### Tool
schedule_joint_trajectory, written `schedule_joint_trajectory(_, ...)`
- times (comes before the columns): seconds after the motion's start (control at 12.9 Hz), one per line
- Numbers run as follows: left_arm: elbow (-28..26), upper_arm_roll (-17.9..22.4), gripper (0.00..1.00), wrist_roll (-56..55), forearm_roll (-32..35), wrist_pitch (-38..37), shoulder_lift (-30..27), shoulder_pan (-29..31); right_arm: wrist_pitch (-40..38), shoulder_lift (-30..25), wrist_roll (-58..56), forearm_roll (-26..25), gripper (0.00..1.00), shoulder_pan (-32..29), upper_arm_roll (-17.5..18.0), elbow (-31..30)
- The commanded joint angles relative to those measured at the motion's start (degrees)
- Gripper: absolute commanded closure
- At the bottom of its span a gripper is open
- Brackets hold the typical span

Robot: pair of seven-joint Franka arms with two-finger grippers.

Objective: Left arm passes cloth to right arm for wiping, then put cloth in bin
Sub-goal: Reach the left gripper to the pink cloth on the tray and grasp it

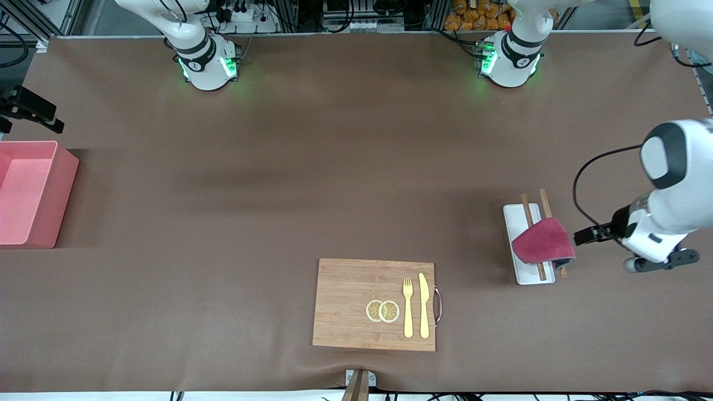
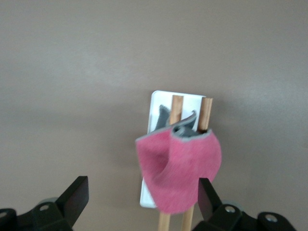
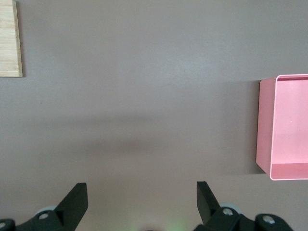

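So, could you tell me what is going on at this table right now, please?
The left pincer hangs open beside the cloth, which lies draped over the chopsticks on the white tray at the left arm's end of the table; it has not gripped it yet. The right pincer is open over bare table near the pink bin, waiting. The cutting board with its fork, knife and lemon slices is untouched.

The crimson-pink cloth (image 1: 543,241) is lying folded over the chopsticks (image 1: 528,214) on the white tray (image 1: 519,214), grey underside showing, while the pink bin (image 1: 33,195) is standing open at the right arm's end.
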Motion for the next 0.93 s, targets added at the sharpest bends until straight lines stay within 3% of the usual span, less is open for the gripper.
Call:
schedule_joint_trajectory(0.0, 2.21, -0.04, 0.01, -0.03, 1.53, 0.65, 2.89, -1.93, -0.06, 0.38, -0.04, 0.08, 0.0, 0.31, -0.1, 0.83)
schedule_joint_trajectory(0.16, 3.09, -0.13, 0.19, 0.06, 1.45, 2.32, 5.27, -1.76, -0.06, 0.38, -0.04, 0.08, 0.0, 0.32, -0.1, 0.83)
schedule_joint_trajectory(0.23, 3.09, -0.13, 0.34, -0.29, 1.45, 2.68, 5.54, -1.93, -0.06, 0.38, -0.04, 0.08, 0.0, 0.32, -0.1, 0.83)
schedule_joint_trajectory(0.47, 3.09, -0.13, 0.61, -0.64, 1.18, 3.73, 6.77, -1.93, -0.06, 0.38, -0.04, 0.08, 0.0, 0.32, -0.1, 0.83)
schedule_joint_trajectory(0.62, 3.09, -0.22, 1.0, -0.99, 0.92, 3.73, 6.43, -1.93, -0.06, 0.38, -0.04, 0.08, 0.0, 0.4, -0.1, 0.83)
schedule_joint_trajectory(0.85, 3.01, -0.3, 1.0, -1.0, 0.74, 3.56, 5.55, -2.37, -0.06, 0.38, -0.04, 0.08, 0.0, 0.4, -0.1, 0.83)
